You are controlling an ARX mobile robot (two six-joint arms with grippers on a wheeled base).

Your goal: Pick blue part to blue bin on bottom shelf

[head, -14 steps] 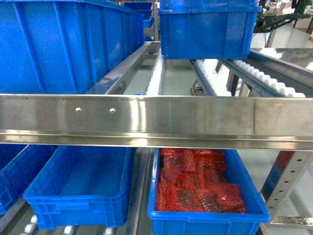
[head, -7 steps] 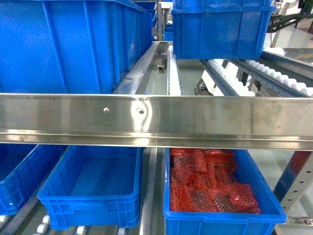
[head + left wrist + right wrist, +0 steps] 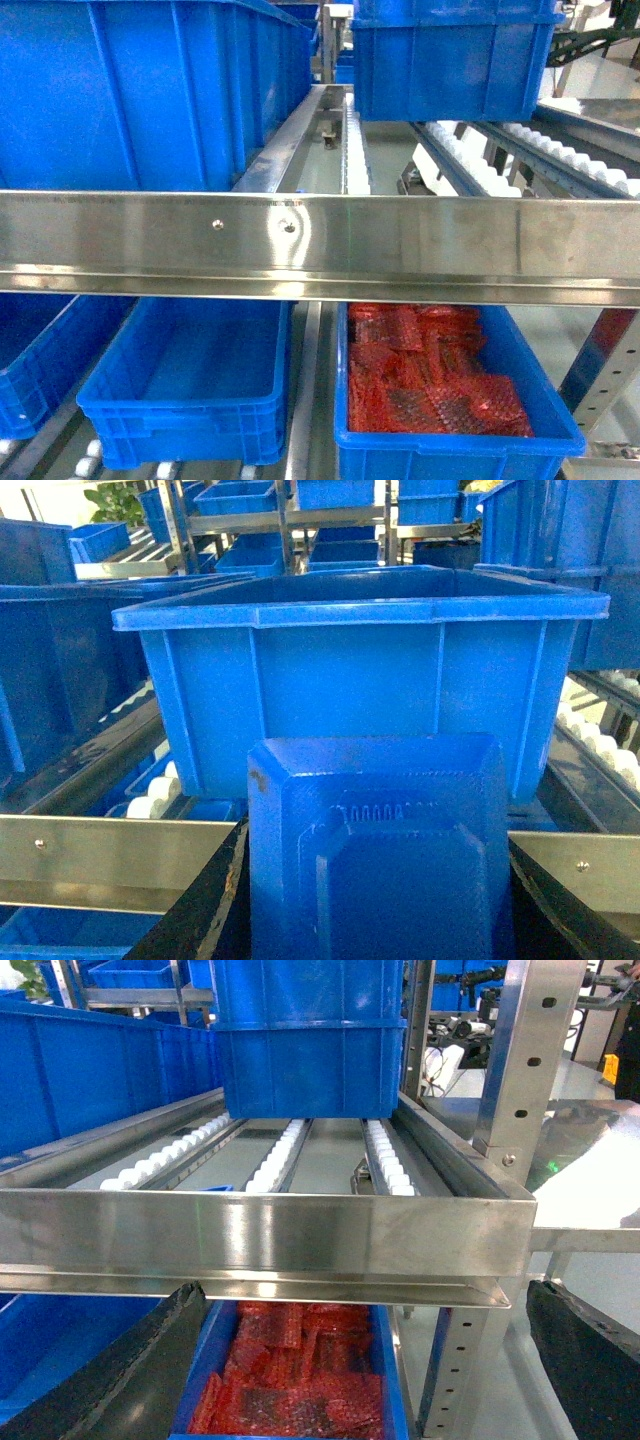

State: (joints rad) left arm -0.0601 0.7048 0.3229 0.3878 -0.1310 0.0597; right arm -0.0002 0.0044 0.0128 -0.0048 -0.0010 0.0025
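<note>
My left gripper (image 3: 375,845) is shut on the blue part (image 3: 375,850), a moulded blue plastic piece standing upright between the black fingers (image 3: 215,900). It is held level with the steel front rail (image 3: 100,860) of the upper tier. On the bottom shelf (image 3: 305,400) an empty blue bin (image 3: 185,385) sits left of centre. My right gripper (image 3: 367,1295) is open with nothing between its fingers, facing the same rail (image 3: 260,1240). Neither gripper shows in the head view.
A blue bin of red bubble-wrap packets (image 3: 430,395) stands right of the empty one, and another blue bin (image 3: 40,360) at far left. Large blue bins (image 3: 150,90) (image 3: 450,60) sit on the upper roller tier. A perforated steel post (image 3: 520,1070) stands at right.
The head view slid so the shelves and bins moved right in the picture during the first half second. Since then it has held nearly still.
</note>
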